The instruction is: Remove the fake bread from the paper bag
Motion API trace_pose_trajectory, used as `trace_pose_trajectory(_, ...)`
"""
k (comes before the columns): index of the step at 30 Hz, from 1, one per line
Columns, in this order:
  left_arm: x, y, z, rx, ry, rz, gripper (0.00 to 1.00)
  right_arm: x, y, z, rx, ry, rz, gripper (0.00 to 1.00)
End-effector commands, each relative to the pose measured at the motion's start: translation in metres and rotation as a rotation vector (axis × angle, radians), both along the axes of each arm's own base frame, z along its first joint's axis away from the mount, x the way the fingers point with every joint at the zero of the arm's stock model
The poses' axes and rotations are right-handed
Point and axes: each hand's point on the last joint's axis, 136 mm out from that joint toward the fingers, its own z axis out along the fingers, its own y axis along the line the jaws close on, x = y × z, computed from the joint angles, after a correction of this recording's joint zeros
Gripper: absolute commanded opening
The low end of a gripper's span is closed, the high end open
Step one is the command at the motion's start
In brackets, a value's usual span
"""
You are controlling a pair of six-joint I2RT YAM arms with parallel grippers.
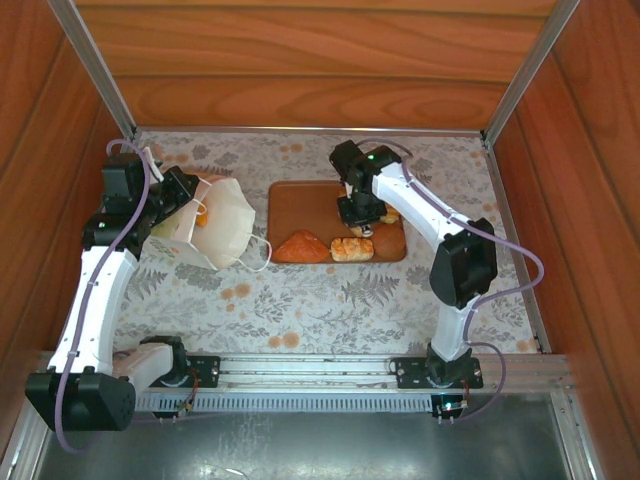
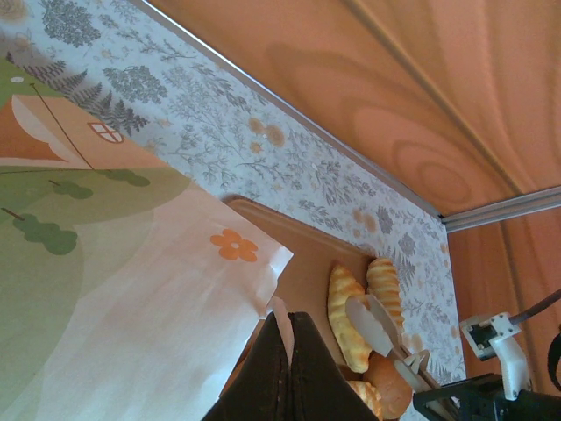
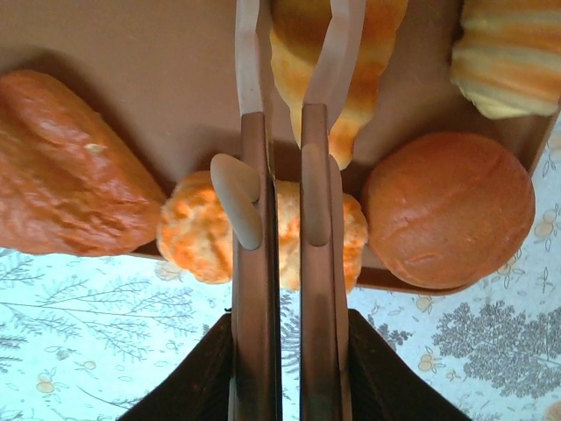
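Observation:
The white paper bag (image 1: pixel 222 225) lies tilted on the left of the table, its mouth toward the board, and a piece of orange bread (image 1: pixel 203 215) shows inside. My left gripper (image 2: pixel 289 320) is shut on the bag's edge (image 2: pixel 263 289). Several pieces of fake bread lie on the brown board (image 1: pixel 310 205): a triangular piece (image 3: pixel 61 175), a crackled bun (image 3: pixel 197 232), a round bun (image 3: pixel 447 210), a croissant (image 3: pixel 377 35) and a ridged loaf (image 3: pixel 508 61). My right gripper (image 3: pixel 294 35) hovers over the croissant, its jaws a narrow gap apart with nothing between them.
Wooden walls with metal corner posts (image 1: pixel 515 80) enclose the floral-patterned table (image 1: pixel 300 300). The bag's cord handle (image 1: pixel 262 255) trails toward the board's left edge. Bare cloth stretches between the board and the arm bases.

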Motion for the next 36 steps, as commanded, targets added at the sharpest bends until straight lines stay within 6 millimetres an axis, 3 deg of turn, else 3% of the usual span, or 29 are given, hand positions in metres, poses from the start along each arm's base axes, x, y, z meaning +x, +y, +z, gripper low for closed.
trace_pose_trajectory(1, -0.001, -0.003, 0.0, 0.009, -0.017, -0.02, 0.0, -0.002, -0.011, 0.005, -0.014, -0.02, -0.042, 0.3)
trace_pose_trajectory(13, -0.002, -0.004, 0.001, 0.003, -0.018, -0.023, 0.0, 0.003, -0.027, -0.001, -0.06, -0.036, -0.089, 0.32)
trace_pose_trajectory(20, -0.002, -0.004, 0.001, 0.002, -0.018, -0.023, 0.0, 0.004, -0.022, 0.0, -0.03, -0.03, -0.058, 0.34)
trace_pose_trajectory(36, -0.003, -0.01, 0.004, 0.004, -0.032, -0.071, 0.0, 0.0, -0.015, 0.036, 0.067, -0.106, -0.02, 0.43)
